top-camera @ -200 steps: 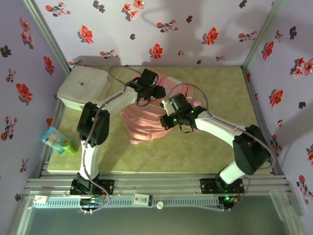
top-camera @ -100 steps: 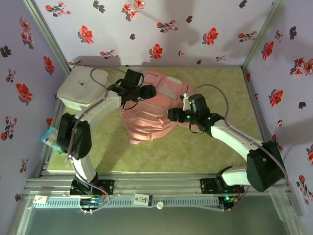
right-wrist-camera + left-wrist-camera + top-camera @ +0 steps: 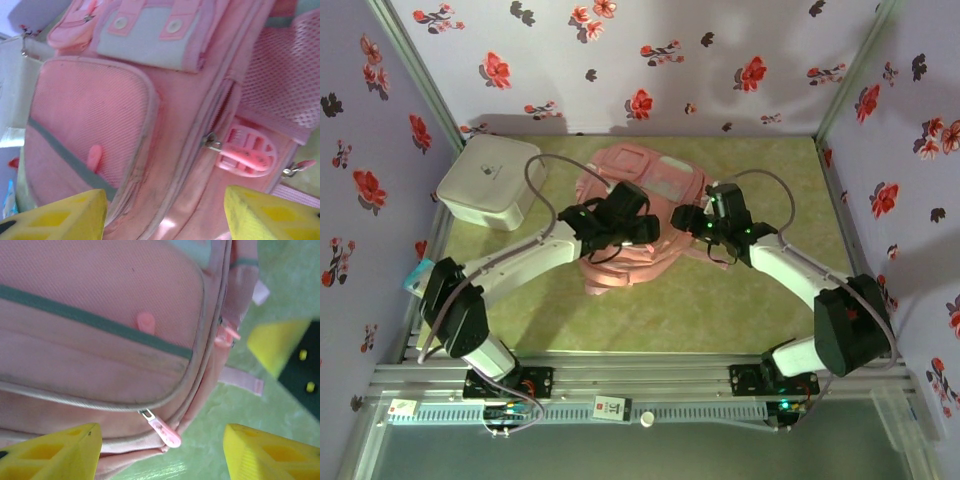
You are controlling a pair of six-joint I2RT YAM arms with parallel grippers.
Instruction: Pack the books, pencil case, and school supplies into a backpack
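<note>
**Both grippers poised over the closed backpack.** The left gripper [image 3: 160, 455] is spread, its yellow wedge-shaped fingers [image 3: 55, 452] wide apart and pinching nothing. A pink zip pull [image 3: 162, 431] hangs from its slider almost midway between them, just beyond the tips. The right gripper [image 3: 165, 215] is likewise spread and empty. A metal slider with a pink ribbed tab [image 3: 242, 152] lies ahead of it, right of centre, farther off than the left gripper's pull.

From above, the left gripper [image 3: 630, 225] and right gripper [image 3: 688, 218] hang side by side over the middle of the backpack [image 3: 620, 172]. It lies flat on the green mat, front face up, with its long axis running from the far wall toward the arm bases. By this view the left arm is nearer a zip pull, so opening a compartment would probably fall to it.

The backpack is soft, pale-pink woven fabric. It has a rounded front pocket [image 3: 87, 115] crossed by a grey-green band, a pale snap-buttoned flap [image 3: 150, 37], and a mesh side pocket [image 3: 287, 75]. The seams are piped and the zips appear shut. A white rounded-corner box [image 3: 490, 180] stands well apart, at the far left.
</note>
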